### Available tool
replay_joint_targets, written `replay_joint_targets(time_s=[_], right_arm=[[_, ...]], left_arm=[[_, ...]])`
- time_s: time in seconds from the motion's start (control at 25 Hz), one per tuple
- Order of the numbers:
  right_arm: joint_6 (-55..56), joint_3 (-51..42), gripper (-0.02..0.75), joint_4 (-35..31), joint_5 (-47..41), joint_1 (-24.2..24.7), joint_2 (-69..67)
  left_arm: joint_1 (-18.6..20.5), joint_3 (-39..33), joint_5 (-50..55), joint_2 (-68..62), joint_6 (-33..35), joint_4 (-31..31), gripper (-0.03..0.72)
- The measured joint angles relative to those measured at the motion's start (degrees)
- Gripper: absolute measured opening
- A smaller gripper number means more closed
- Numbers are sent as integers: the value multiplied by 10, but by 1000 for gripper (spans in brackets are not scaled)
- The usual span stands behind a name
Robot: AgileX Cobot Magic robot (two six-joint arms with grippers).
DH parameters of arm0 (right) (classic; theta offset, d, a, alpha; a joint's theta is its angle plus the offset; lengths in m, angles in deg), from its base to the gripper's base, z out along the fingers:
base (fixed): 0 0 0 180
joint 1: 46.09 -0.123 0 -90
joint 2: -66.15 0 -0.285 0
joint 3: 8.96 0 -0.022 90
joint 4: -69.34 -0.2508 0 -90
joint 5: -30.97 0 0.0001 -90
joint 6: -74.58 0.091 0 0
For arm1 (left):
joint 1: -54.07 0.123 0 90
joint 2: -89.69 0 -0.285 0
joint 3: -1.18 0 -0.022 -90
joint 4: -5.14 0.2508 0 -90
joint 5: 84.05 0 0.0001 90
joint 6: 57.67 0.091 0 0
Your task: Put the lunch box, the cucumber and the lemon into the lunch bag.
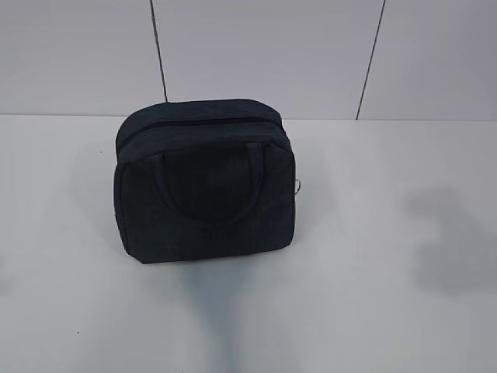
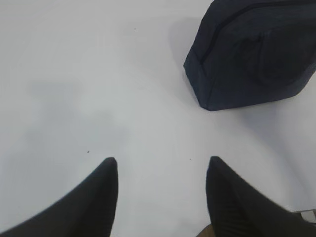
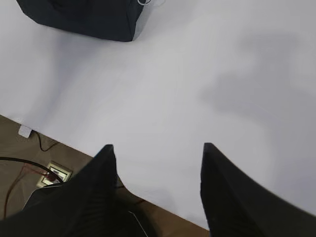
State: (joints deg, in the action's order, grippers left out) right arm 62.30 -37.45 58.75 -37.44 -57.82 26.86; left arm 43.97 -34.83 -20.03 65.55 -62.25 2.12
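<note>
The dark navy lunch bag (image 1: pixel 204 183) stands upright in the middle of the white table, its zipper shut along the top and a loop handle lying against its front. A metal ring pull (image 1: pixel 298 185) hangs at its right side. The bag also shows at the top right of the left wrist view (image 2: pixel 252 54) and at the top left of the right wrist view (image 3: pixel 84 17). My left gripper (image 2: pixel 162 160) is open and empty over bare table, left of the bag. My right gripper (image 3: pixel 156 146) is open and empty above the table's front edge. The lunch box, cucumber and lemon are out of view.
The white table (image 1: pixel 373 311) ends at a grey panelled wall (image 1: pixel 272 54) behind the bag. In the right wrist view the table's front edge (image 3: pixel 74 148) runs diagonally, with brown floor, cables and a floor socket (image 3: pixel 54 174) below it.
</note>
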Motion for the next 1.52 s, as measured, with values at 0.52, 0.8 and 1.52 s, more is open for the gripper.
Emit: replay_joint_targets(time_s=[0.52,0.8,1.52], right_arm=[[78,-73,435,77,-6,0,199],[123,-85,435,130,-10,0,314],[117,-203,435,150,31,0,326]], left_arm=[[0,-92,-40,150,-1,-30,405],[0,-98,-46,159,-2,-33,402],[0,-111,-15,159,4,-16,392]])
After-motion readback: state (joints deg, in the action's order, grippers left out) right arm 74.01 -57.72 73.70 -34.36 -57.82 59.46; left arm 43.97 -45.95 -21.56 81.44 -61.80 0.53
